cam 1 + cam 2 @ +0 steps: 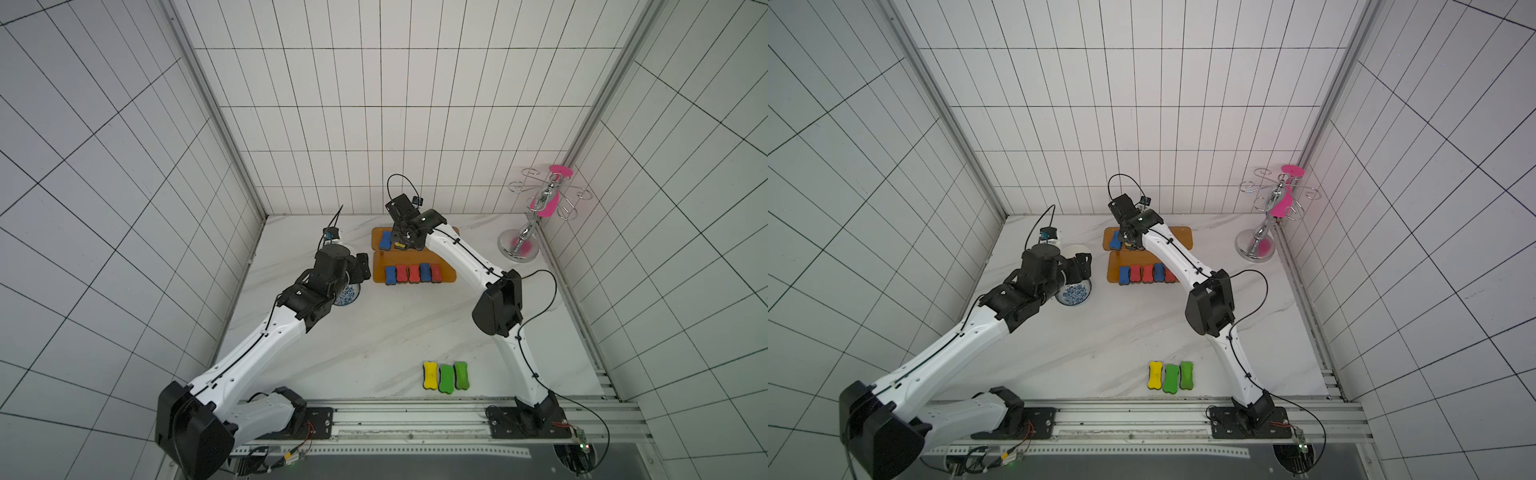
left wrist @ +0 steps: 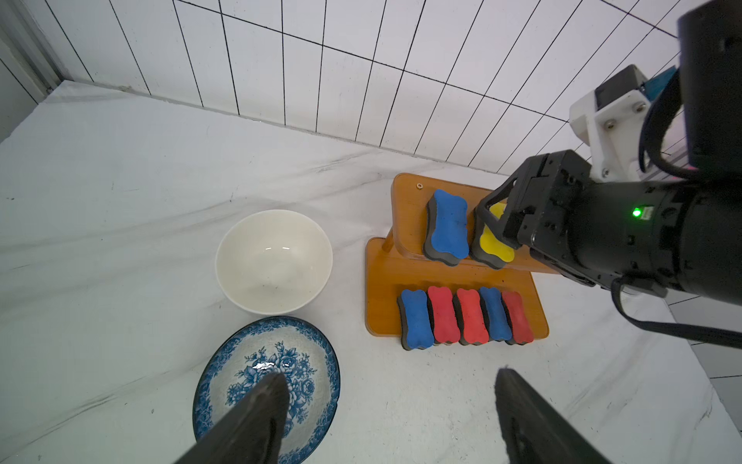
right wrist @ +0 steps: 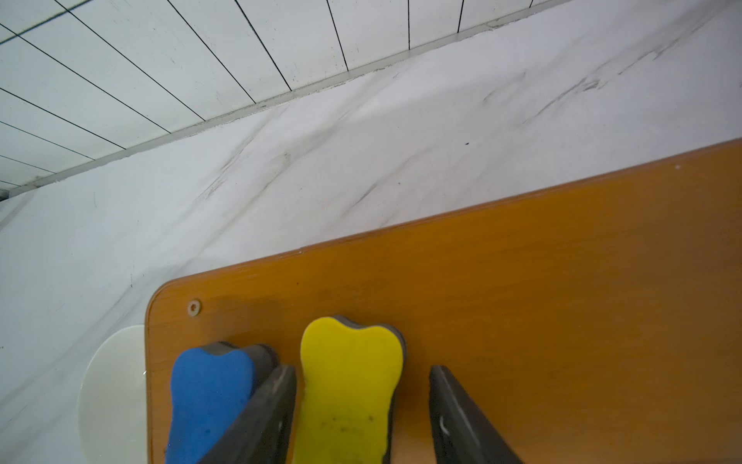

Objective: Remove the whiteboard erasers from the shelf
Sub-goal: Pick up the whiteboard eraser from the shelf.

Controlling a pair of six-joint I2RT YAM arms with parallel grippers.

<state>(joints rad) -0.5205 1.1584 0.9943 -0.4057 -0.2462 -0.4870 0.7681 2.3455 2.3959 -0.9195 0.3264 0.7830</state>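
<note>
The orange-brown shelf (image 1: 380, 262) stands at the back of the table. On its top tier (image 3: 562, 281) lie a blue eraser (image 3: 208, 393) and a yellow eraser (image 3: 349, 381) side by side. My right gripper (image 3: 361, 367) is lowered over the yellow one and open. One finger sits between the two erasers, and a gap shows between the other finger and the yellow foam. The lower tier (image 2: 385, 281) carries a row of blue and red erasers (image 2: 467, 317). One yellow and two green erasers (image 1: 445, 376) lie near the table's front. My left gripper (image 2: 390, 373) hangs open and empty, left of the shelf.
A white bowl (image 2: 274, 261) and a blue-patterned plate (image 2: 321, 349) sit left of the shelf, under my left arm. A chrome-and-pink cup rack (image 1: 536, 212) stands in the back right corner. Tiled walls close in the table on three sides.
</note>
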